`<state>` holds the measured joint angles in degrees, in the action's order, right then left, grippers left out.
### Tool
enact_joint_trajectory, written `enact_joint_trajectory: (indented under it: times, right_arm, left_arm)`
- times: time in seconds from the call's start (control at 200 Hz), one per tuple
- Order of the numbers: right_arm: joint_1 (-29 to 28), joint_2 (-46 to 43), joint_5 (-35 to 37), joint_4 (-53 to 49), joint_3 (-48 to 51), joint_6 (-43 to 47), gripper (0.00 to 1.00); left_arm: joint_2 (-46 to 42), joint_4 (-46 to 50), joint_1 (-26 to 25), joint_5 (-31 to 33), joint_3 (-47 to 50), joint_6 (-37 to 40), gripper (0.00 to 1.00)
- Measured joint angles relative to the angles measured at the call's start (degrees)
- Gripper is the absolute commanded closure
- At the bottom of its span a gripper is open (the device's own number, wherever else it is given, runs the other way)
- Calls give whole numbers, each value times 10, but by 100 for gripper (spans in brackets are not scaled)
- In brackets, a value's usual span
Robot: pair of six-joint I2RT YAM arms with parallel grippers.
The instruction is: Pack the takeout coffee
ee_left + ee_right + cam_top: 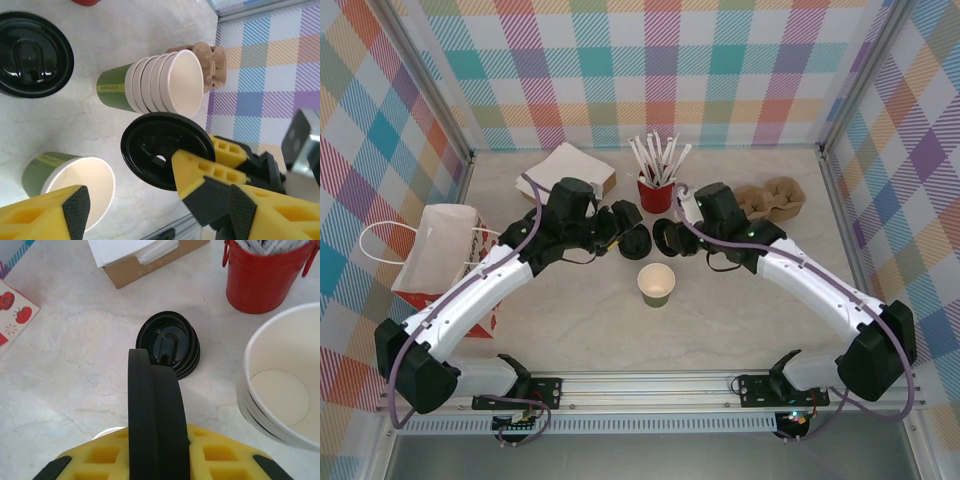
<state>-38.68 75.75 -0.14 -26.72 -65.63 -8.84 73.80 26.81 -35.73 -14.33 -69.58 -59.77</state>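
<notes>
The takeout coffee's green paper cup (657, 285) (70, 175) stands upright on the table with its white inside showing. My right gripper (157, 440) (670, 237) is shut on a black lid (157, 405) (160, 150), which it holds on edge just behind that cup. Facing it, my left gripper (157, 215) (620, 228) is open, its fingers spread wide and nothing between them. A stack of black lids (169, 344) (30, 52) lies on the table. A stack of green cups (150, 82) (285, 375) stands upright close by.
A red cup of white sticks (656, 190) (265, 275) stands at the back centre. The brown pulp carrier (772, 198) sits back right. A napkin box (570, 168) is back left, and a paper bag (440, 255) lies at the left.
</notes>
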Motion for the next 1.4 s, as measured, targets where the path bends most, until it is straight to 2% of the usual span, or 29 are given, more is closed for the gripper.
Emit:
enact_joint_trajectory:
  times: [0.195, 0.325, 0.485, 0.885, 1.07, 1.19, 1.4]
  right_arm:
    - [-41, -49, 63, 29, 20, 63, 83]
    - [-60, -62, 90, 49, 29, 92, 83]
    - [-73, -59, 108, 53, 40, 111, 83]
    - [-87, -38, 135, 74, 40, 115, 83]
    - [-87, -34, 144, 75, 40, 115, 83]
    - [-89, -35, 133, 78, 40, 115, 83]
    - [-89, -35, 125, 82, 40, 114, 81]
  left_arm:
    - [35, -30, 0, -27, 0, -138, 36]
    - [47, -63, 0, -34, 1, -203, 38]
    - [47, -106, 0, -35, 1, -247, 38]
    - [57, -139, -7, -39, 8, -292, 34]
    - [67, -139, -10, -43, 9, -296, 37]
    - [76, -152, -11, -49, 9, -300, 42]
    - [88, -163, -14, -63, 9, -304, 61]
